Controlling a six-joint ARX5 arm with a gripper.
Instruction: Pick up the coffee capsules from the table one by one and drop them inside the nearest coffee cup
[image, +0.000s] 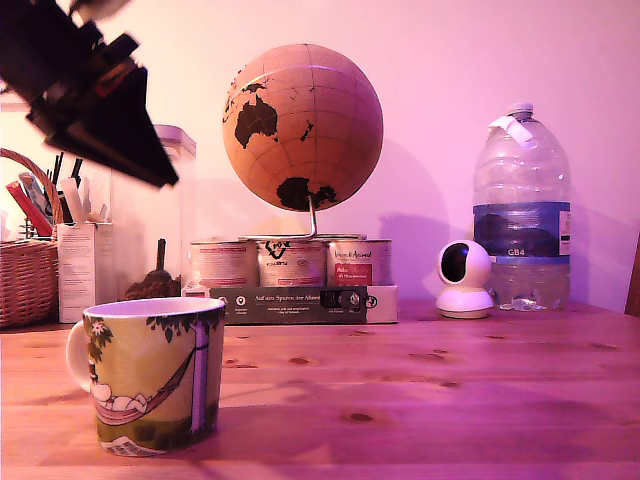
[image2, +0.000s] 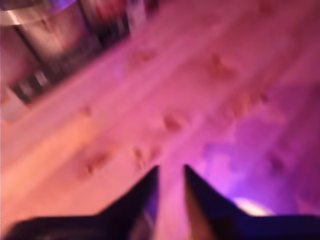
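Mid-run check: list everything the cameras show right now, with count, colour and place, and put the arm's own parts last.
coffee cup: one, yellow-green hammock picture, white handle, front of the table at the exterior view's left.
coffee capsules: none seen in either view.
table: one, light brown planks with knots.
globe: one, tan with dark continents, standing on the tins.
tins: three, labelled, centre back.
dark box: one, in front of the tins.
camera: one, white, back right.
water bottle: one, clear, blue label, far right.
basket: one, wicker, far left.
gripper: one, black, blurred, narrow gap between its tips, nothing visible in it.
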